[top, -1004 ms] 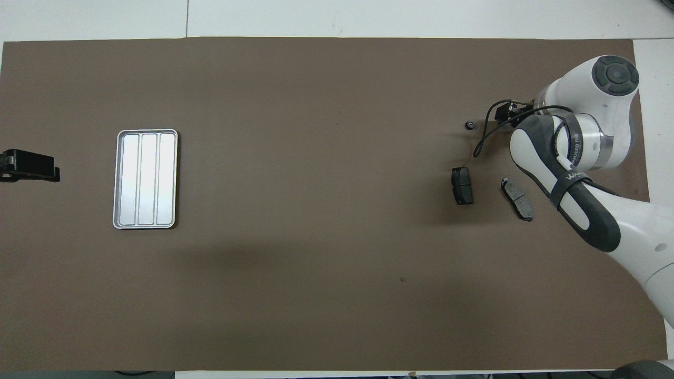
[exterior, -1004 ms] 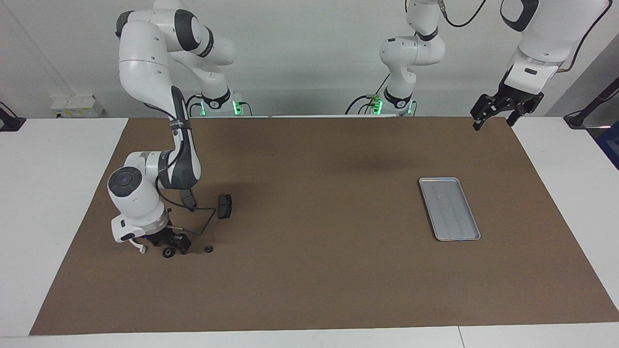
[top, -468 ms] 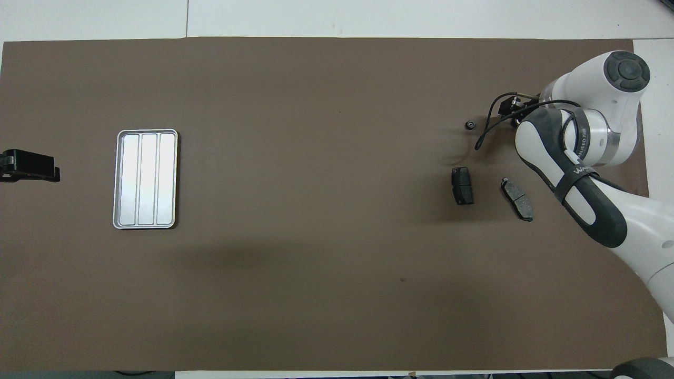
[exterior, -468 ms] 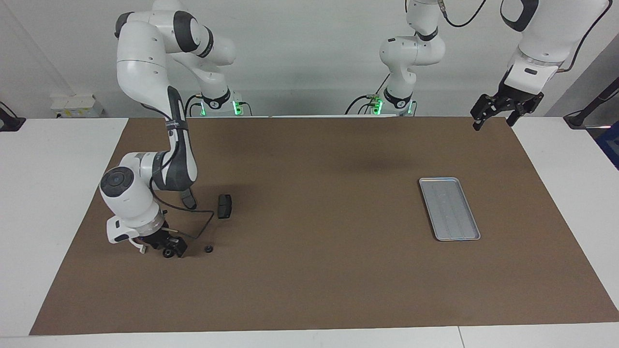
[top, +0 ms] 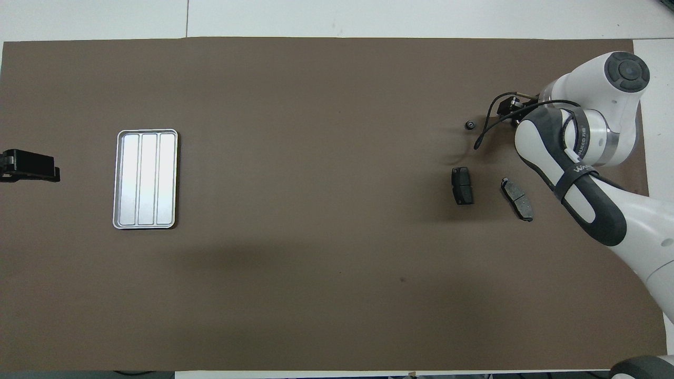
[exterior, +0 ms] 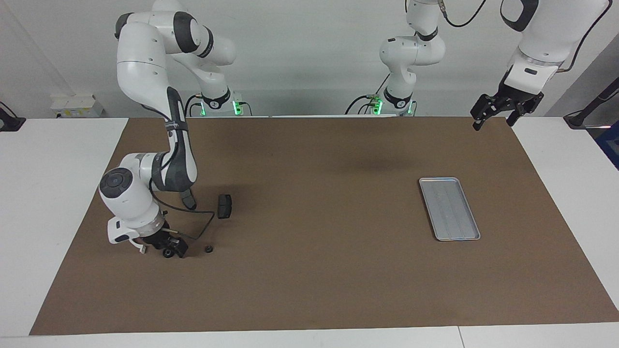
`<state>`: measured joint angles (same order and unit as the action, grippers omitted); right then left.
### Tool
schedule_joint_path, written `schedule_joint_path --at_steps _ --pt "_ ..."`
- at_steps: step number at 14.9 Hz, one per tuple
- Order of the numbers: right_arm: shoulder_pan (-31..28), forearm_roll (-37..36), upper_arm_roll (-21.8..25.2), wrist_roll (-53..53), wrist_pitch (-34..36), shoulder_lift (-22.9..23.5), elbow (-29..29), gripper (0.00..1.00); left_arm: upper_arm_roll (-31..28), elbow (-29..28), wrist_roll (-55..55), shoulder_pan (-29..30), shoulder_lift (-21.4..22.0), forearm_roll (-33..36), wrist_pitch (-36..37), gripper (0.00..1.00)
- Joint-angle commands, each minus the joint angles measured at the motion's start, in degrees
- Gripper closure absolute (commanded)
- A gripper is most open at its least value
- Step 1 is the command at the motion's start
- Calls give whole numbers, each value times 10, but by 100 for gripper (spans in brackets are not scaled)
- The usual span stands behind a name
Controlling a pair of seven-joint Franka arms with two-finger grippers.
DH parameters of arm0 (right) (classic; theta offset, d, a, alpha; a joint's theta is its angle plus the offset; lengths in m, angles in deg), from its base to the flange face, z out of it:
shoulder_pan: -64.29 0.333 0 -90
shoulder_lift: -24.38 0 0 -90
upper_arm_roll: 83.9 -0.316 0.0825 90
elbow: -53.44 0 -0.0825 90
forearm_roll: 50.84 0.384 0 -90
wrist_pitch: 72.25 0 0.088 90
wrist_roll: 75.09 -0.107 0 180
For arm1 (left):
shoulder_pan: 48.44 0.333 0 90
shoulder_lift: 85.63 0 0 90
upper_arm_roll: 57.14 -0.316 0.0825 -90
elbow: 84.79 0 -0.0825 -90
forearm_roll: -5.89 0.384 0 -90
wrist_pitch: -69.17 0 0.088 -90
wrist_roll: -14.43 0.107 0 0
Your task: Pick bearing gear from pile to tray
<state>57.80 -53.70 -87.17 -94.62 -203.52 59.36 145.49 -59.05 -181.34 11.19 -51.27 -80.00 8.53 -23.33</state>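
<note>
Two brake pads point(top: 462, 186), right gripper point(exterior: 170, 251) beside small black piece point(exterior: 209, 249).

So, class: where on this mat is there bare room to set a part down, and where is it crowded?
Bare: the mat between the tray and the brake pad. The tray holds nothing. Crowded: around the right gripper, beside the small black piece. The left gripper waits, open.

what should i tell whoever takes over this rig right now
Left gripper: jaws open, raised over the mat corner at the left arm's end, waiting.
Right gripper: low at a small black round piece in the pile; held or not, cannot tell.
Second black round piece beside it; two dark grey brake pads nearer the robots.
Ribbed silver-grey metal tray: empty.
Done: nothing delivered. Left: lift the piece, carry it to the tray.
</note>
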Motion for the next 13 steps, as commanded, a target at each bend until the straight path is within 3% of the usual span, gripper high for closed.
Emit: schedule_joint_path --at_steps 1,6,13 --pt "-8 5 -7 -10 -6 14 -18 13 -6 -9 -3 -8 12 -4 5 0" --pt "-7 6 -7 -10 15 17 -33 30 -6 -9 -4 -8 12 -4 4 0" --pt "-9 5 -7 -9 22 17 -35 67 -5 -9 -4 -9 12 -4 3 0"
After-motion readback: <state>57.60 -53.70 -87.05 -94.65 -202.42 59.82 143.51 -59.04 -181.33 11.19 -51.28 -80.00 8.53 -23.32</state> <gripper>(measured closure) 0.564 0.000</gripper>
